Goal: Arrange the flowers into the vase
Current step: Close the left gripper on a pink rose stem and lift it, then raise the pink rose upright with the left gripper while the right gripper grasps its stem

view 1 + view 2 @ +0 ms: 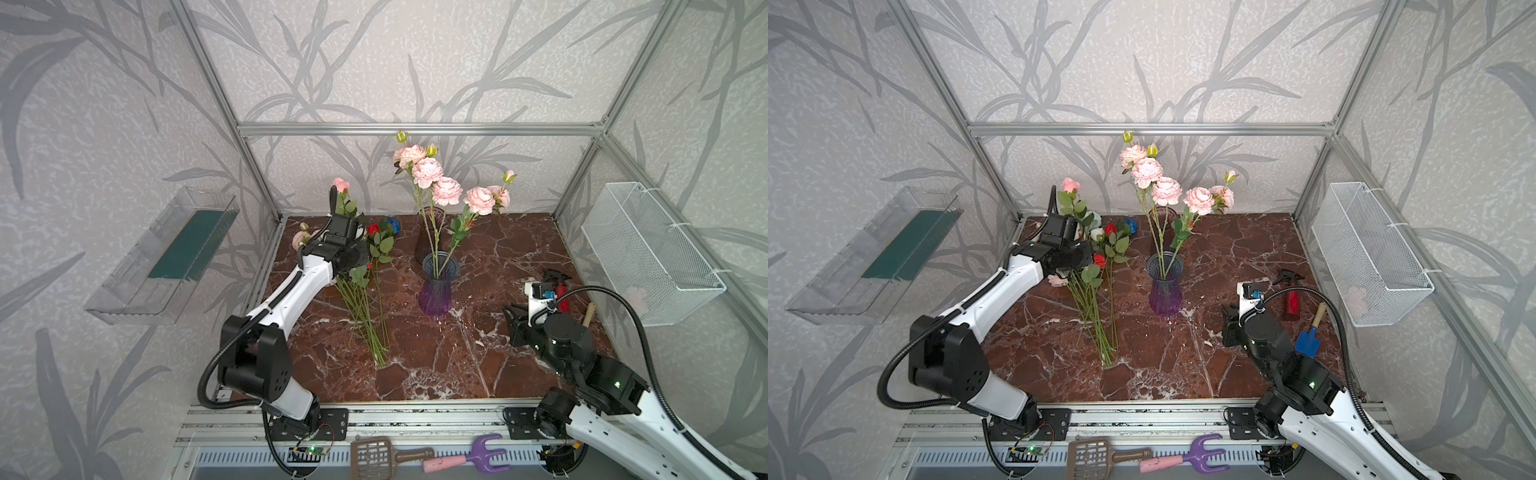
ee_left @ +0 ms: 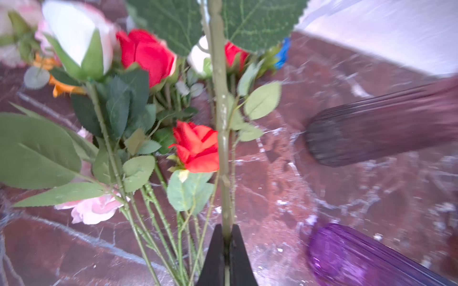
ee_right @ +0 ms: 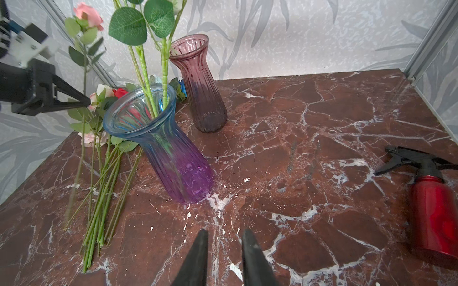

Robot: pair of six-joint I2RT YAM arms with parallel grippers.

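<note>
Our left fingers are pressed together on the green stem of a pink rose, gripping it around mid-stem, below its leaves. In both top views that rose stands nearly upright at the back left of the counter, its bloom well above the left wrist. We cannot tell whether the stem's lower end touches the counter.

Under and beside the held stem, the other roses lie in a loose bundle on the counter. Their red, white, orange, blue and pale pink heads point toward the back wall and their stems fan toward the front.

Near the middle of the counter the blue-and-purple vase stands upright, just to the right of the bundle and apart from it. Tall pink peonies already rise out of its mouth. A mauve vase stands empty close behind it.

Our right fingers sit slightly apart with a narrow gap between them. They hold nothing and hover over bare counter on the right side, well clear of the vase. A red spray bottle lies near the right edge.
</note>
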